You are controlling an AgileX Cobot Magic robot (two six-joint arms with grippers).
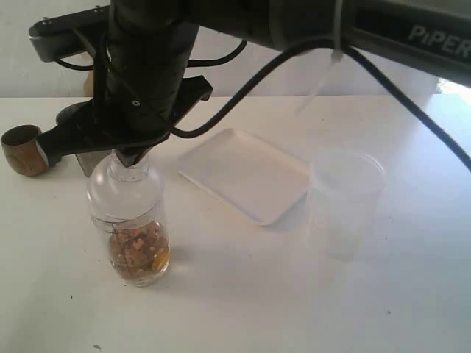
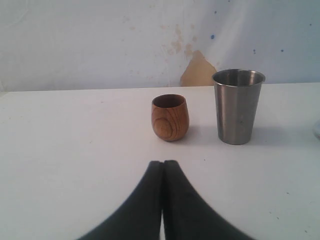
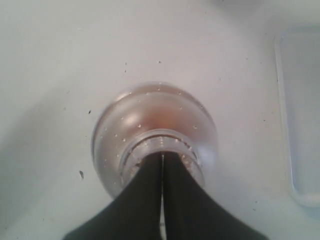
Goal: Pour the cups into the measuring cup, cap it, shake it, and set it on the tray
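The measuring cup (image 1: 137, 239) stands at the front left of the table. It is clear, with brown and orange bits at its bottom and a clear domed cap (image 1: 125, 193) on top. My right gripper (image 1: 130, 156) reaches across from the right and is shut, its tips at the cap's narrow neck (image 3: 160, 145). The wooden cup (image 2: 170, 117) and the steel tumbler (image 2: 238, 106) stand upright side by side, beyond my shut, empty left gripper (image 2: 163, 163). The wooden cup (image 1: 22, 150) sits at the far left. The white tray (image 1: 243, 173) lies behind the measuring cup, to its right.
A wider frosted plastic tub (image 1: 344, 200) stands right of the tray. A black cable (image 1: 412, 99) hangs from the right arm over the table. The tray's rim (image 3: 285, 125) lies near the measuring cup.
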